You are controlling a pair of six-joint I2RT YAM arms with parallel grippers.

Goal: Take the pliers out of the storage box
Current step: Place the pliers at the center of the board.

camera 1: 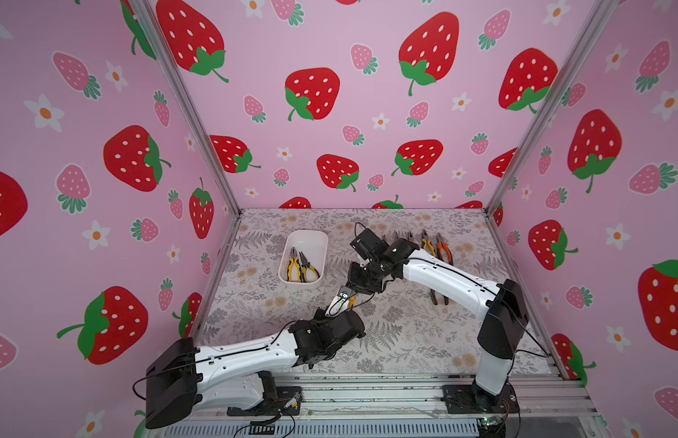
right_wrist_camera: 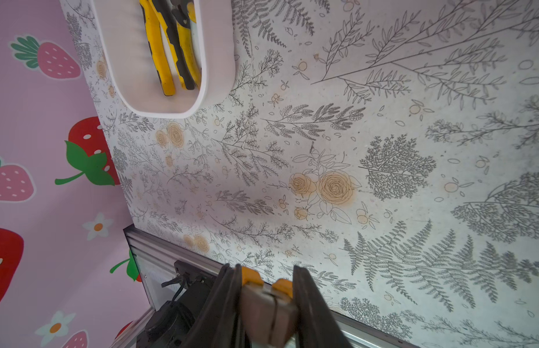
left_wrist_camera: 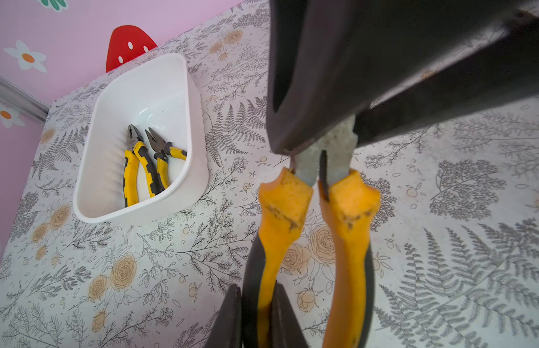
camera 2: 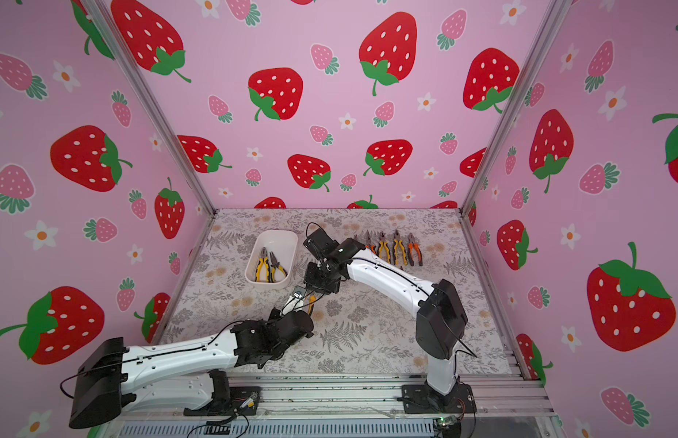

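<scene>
The white storage box [camera 1: 309, 240] [camera 2: 278, 240] [left_wrist_camera: 147, 87] [right_wrist_camera: 132, 60] stands at the back left of the table. Inside it lie two yellow-and-black pliers [camera 1: 293, 265] [camera 2: 262, 265] [left_wrist_camera: 138, 168] [right_wrist_camera: 159, 51], side by side. Another pair of pliers [camera 1: 351, 301] [camera 2: 311, 303] [left_wrist_camera: 284, 205] [right_wrist_camera: 268, 313], orange-handled, hangs above the table between the arms, to the box's right. My left gripper [camera 1: 339, 307] [left_wrist_camera: 257, 316] is shut on one of its handles. My right gripper [camera 1: 348, 292] [left_wrist_camera: 322, 141] [right_wrist_camera: 265, 271] is closing on its metal head.
Several pliers [camera 1: 428, 246] [camera 2: 398, 248] lie in a row at the back right, partly hidden by the right arm. One dark-handled pair [camera 1: 439, 296] lies nearer, beside that arm. Strawberry-print walls enclose three sides; a metal rail [camera 1: 367, 394] runs along the front.
</scene>
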